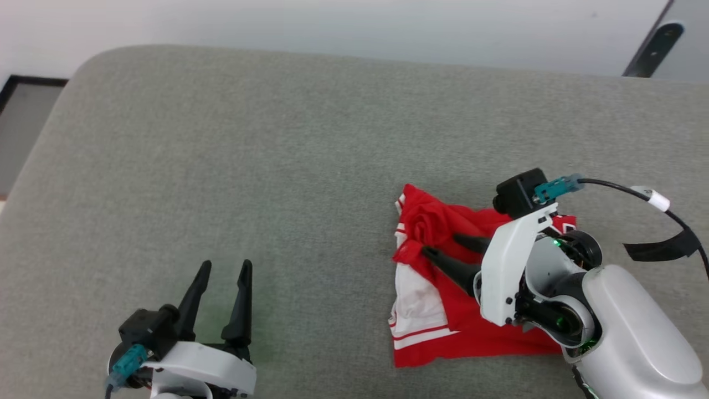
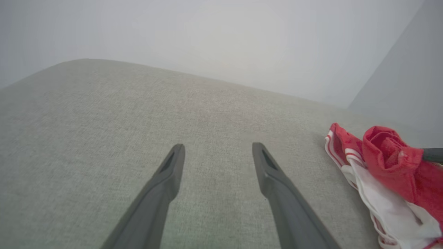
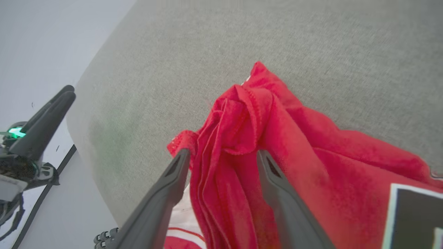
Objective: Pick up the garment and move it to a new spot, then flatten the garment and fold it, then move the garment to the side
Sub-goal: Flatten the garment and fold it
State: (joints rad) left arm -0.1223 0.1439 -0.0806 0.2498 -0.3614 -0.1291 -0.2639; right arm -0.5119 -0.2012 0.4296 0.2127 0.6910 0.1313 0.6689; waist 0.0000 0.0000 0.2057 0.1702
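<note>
The left gripper (image 1: 226,266), two long dark tapered fingers on a white plastic wrist housing (image 1: 205,360) with a black camera block, sits at the lower left of the head view, fingers pointing away from the body and jaws spread wide. Its own wrist view shows the left gripper (image 2: 218,148) with both fingers well apart. The right gripper (image 1: 441,245), of the same build, reaches in from the lower right on a glossy pale grey forearm (image 1: 637,332). Its white wrist bracket (image 1: 507,266) is bent so the fingers point toward the robot's left. In its wrist view the right gripper (image 3: 222,154) is likewise parted wide.
</note>
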